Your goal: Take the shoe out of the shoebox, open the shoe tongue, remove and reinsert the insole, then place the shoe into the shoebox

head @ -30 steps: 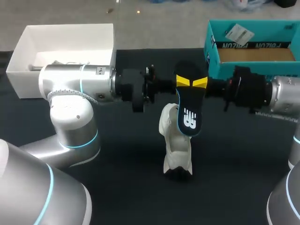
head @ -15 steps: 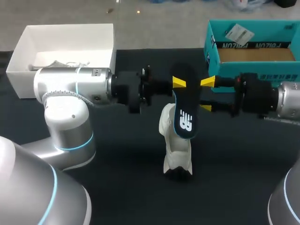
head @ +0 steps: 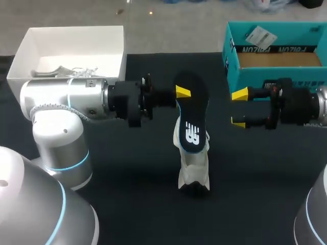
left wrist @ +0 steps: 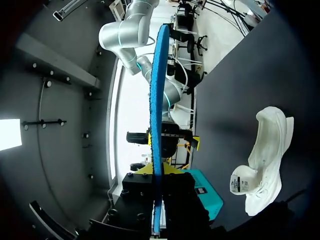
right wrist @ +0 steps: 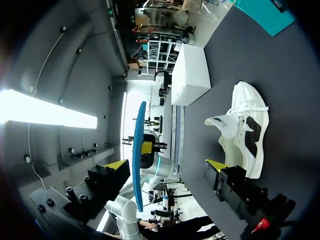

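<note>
I see the white shoe [head: 194,166] resting on the dark table, its tongue pulled away from the opening. The insole [head: 191,115], black on top with a white logo and blue underneath, hangs in the air above the shoe, clamped at one end by my left gripper [head: 183,93]. The teal shoebox [head: 240,69] sits open at the far right, well apart.

The work surface is a table [head: 122,204] under dark matte cloth, with pale grey speckled floor [head: 173,28] beyond its far edge and a bright ceiling light strip [right wrist: 45,111] overhead.
</note>
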Controlling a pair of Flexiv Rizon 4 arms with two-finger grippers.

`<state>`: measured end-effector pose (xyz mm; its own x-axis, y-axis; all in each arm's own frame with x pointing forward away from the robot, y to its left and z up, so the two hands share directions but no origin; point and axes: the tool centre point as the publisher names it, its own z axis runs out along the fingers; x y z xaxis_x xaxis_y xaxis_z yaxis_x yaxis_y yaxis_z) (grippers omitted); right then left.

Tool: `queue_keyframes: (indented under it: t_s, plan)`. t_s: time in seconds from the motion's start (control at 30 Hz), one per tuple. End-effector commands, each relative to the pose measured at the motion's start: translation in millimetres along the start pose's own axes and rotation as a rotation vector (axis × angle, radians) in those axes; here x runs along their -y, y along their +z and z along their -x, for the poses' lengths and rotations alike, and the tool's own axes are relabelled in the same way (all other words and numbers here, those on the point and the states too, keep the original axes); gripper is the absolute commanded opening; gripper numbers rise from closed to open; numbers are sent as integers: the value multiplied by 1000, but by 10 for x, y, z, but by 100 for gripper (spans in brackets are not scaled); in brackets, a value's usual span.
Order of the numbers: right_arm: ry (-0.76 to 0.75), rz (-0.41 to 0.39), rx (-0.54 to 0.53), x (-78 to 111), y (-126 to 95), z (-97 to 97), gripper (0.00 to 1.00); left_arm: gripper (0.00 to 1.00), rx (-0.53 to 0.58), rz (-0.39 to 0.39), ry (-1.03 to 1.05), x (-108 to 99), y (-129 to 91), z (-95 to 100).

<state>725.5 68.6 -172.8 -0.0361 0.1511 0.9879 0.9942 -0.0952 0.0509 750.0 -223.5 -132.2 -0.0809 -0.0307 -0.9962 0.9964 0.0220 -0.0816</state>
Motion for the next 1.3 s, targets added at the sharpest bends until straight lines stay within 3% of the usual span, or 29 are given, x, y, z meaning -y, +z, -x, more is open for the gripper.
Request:
queue_keyframes:
  t_s: [0.03,0.2,0.3,0.83,1.07,1.3]
  plan:
    - [2,-6,4,-15,9,-1,100,0,1,11,-7,59,9,-37]
    - [2,-6,4,-15,9,-1,100,0,-9,6,-13,89,-20,-18]
    - [-31,-38,41,-6,-34,103,100,0,-8,11,-12,88,-38,-4]
    - [-38,25,56,-75,-257,112,100,0,-21,-6,-12,100,-39,8]
    - [-109,36,150,-16,-384,199,100,0,-39,-23,-31,181,-74,-60]
    - [-90,59,284,87,-774,348,100,0,-54,-32,-60,231,-118,-151]
